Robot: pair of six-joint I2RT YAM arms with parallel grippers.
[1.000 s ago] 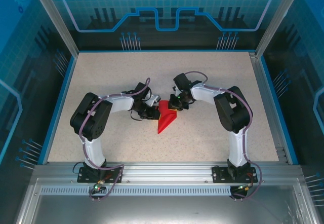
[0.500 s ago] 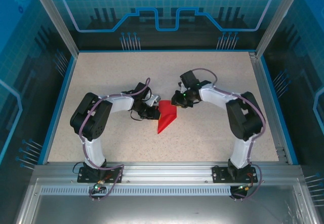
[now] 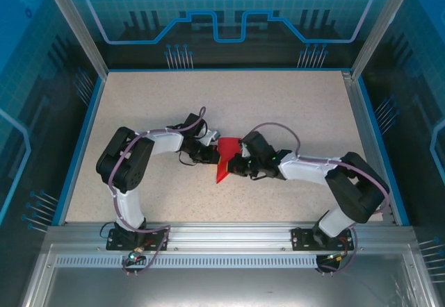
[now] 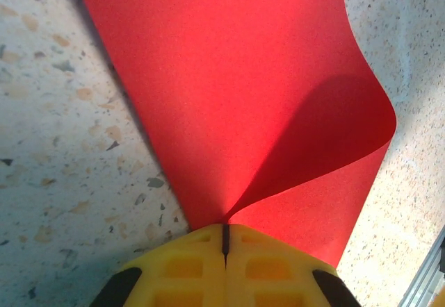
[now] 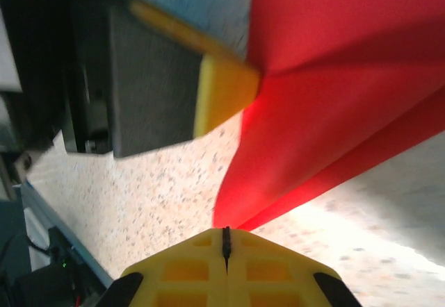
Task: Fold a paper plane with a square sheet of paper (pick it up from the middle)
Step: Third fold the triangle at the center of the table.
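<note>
While the left gripper (image 4: 224, 232) is pinching the paper and the right gripper (image 5: 225, 236) is empty above it, we are judging that this fold needs a slow, even pull. The left should be anchoring, and the right should take a corner across so the edges meet before any creasing. Both pairs of fingers are sitting fully closed, the left on a curling flap and the right on nothing. The paper is lying mid-table (image 3: 153, 105), between the arms.
</note>
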